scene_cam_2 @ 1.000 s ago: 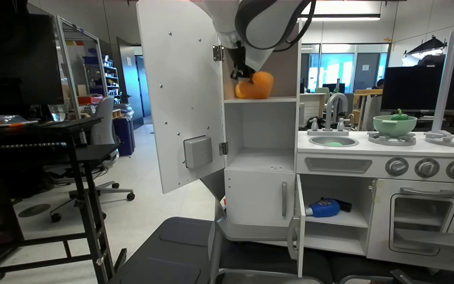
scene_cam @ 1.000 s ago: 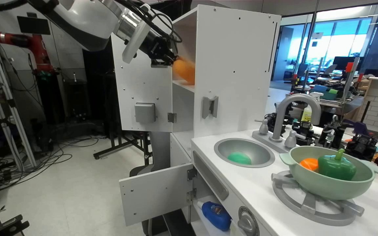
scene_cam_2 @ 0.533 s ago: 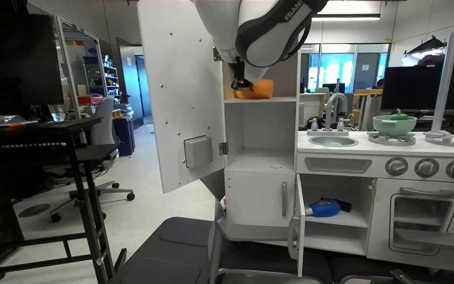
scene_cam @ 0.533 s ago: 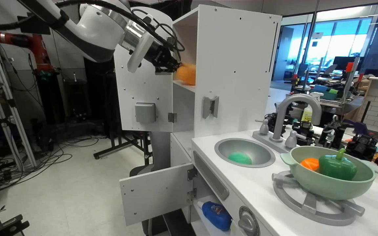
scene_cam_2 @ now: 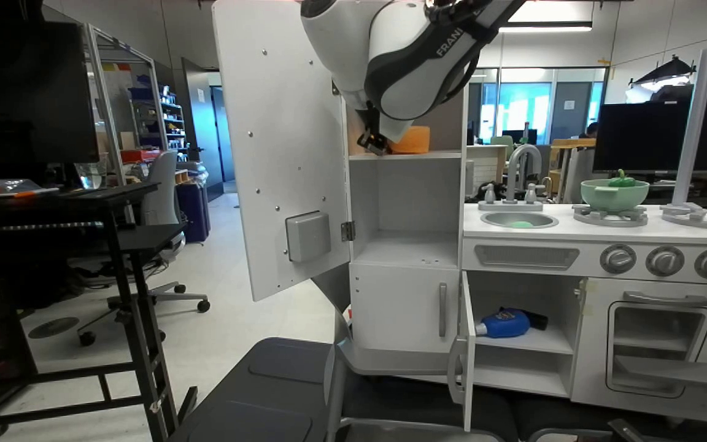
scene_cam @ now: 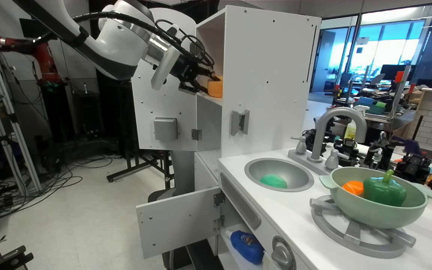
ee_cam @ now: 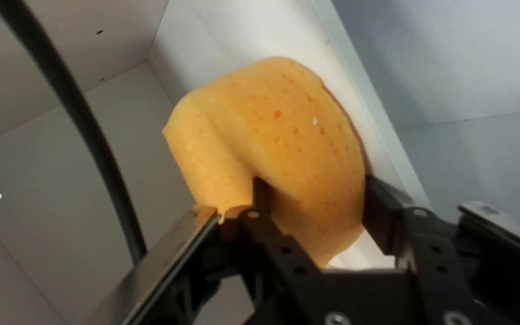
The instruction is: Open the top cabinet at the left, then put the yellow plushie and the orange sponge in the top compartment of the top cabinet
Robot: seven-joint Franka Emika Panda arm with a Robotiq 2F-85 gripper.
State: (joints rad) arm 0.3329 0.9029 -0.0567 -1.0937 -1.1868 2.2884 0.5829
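Your jaws have just parted: a second ago the gripper (ee_cam: 318,198) pinched the orange sponge (ee_cam: 282,131) higher up; now it is lower, its fingers stand apart, and the sponge rests on the shelf (ee_cam: 260,31) of the top compartment (scene_cam_2: 447,126). That looks like the release, so I'd judge the sponge's part of the job all but done. The door (scene_cam_2: 298,123) of the top cabinet (scene_cam: 272,112) stands wide, but I can't find the yellow plushie in any view, so don't count it as stowed on my word. Now the edges: one finger is tucked into the sponge's fold and the other is touching or just beside its outer side, I can't tell which, close to the shelf's front edge (ee_cam: 375,108), so backing out before both are free could drag the sponge over. Shelf surface shows between the sponge and a side wall (ee_cam: 84,49); how deep it runs behind the sponge you can't tell. Spread wider, then draw straight out, minding the cable (ee_cam: 94,131).
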